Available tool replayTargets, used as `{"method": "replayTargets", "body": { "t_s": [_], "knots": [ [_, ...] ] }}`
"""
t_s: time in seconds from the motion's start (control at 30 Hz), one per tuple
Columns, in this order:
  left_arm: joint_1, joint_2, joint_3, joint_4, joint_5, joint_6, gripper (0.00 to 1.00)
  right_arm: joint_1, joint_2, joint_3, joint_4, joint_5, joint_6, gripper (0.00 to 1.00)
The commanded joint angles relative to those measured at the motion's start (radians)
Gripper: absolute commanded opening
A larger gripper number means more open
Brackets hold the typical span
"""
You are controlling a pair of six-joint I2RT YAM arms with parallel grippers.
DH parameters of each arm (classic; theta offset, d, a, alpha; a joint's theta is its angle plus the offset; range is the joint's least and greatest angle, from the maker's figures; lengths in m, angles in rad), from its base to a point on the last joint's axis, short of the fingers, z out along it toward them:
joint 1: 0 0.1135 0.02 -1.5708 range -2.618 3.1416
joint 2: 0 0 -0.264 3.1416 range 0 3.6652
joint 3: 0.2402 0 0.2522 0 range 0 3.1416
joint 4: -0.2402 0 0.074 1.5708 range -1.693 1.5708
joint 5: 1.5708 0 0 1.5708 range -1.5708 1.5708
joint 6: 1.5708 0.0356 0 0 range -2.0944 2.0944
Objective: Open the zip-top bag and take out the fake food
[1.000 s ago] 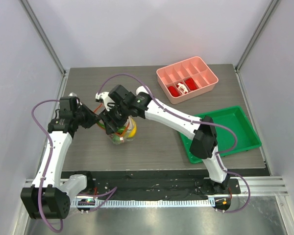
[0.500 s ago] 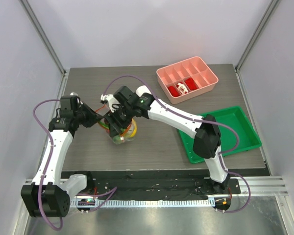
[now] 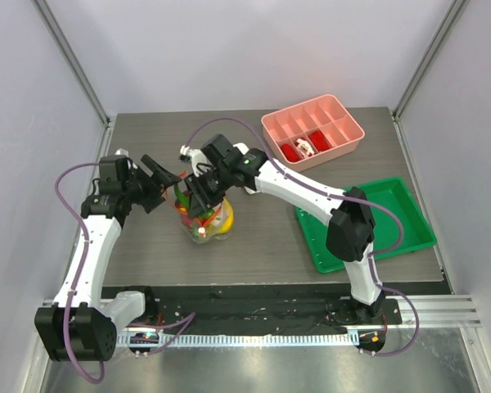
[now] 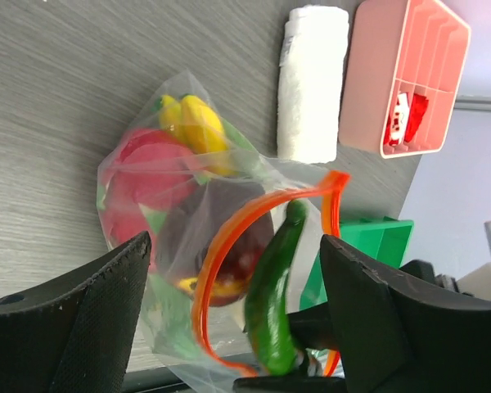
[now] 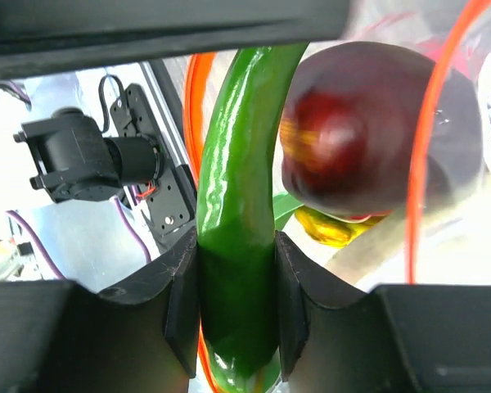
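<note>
Grey wood-grain table [image 3: 262,237] under white walls; near its middle-left stands the clear bag [image 3: 203,219], its orange zip strip [image 4: 229,246] gaping in a loop. The left gripper [image 3: 170,187] is spread wide with nothing in it, its jaws on either side of the bag; whether they touch the plastic cannot be told. The right gripper [image 5: 236,278] is clamped on the green pepper [image 5: 237,188], which pokes out through the bag's mouth; a dark red fruit [image 5: 352,139], a banana [image 4: 198,123] and a pink-red fruit [image 4: 151,164] lie inside. A rolled white towel [image 4: 313,82] lies beside a pink tray [image 3: 313,131]; a green tray [image 3: 393,213] sits to the right.
</note>
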Motion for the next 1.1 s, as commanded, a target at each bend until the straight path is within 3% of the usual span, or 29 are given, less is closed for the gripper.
{"method": "replayTargets", "body": {
  "t_s": [0.0,0.13,0.27,0.33,0.47,0.57,0.7,0.83,1.07],
  "knots": [
    [0.002,-0.021,0.057,0.006,0.018,-0.004,0.82,-0.020,-0.106,0.008,0.038,-0.010,0.052,0.12],
    [0.004,-0.085,0.043,-0.046,-0.017,0.007,0.77,-0.043,-0.114,-0.006,0.044,-0.008,0.081,0.08],
    [0.002,-0.130,0.020,-0.066,-0.039,-0.007,0.63,-0.055,-0.116,-0.034,0.061,-0.022,0.095,0.05],
    [0.002,-0.124,0.025,-0.128,-0.047,-0.010,0.62,-0.055,-0.117,-0.038,0.067,-0.022,0.094,0.05],
    [0.002,-0.127,0.094,-0.358,-0.247,-0.038,0.61,-0.060,-0.119,-0.051,0.069,-0.018,0.097,0.04],
    [0.002,-0.135,0.115,-0.448,-0.234,-0.018,0.59,-0.061,-0.122,-0.057,0.070,-0.013,0.098,0.04],
    [0.002,-0.177,0.048,-0.371,-0.075,-0.059,0.59,-0.064,-0.117,-0.051,0.075,-0.019,0.100,0.04],
    [0.001,-0.205,-0.049,-0.273,-0.035,-0.102,0.57,-0.064,-0.117,-0.048,0.077,-0.022,0.103,0.04],
    [0.001,-0.135,-0.075,-0.212,-0.005,-0.078,0.59,-0.064,-0.120,-0.049,0.077,-0.021,0.107,0.03]
  ]
}}
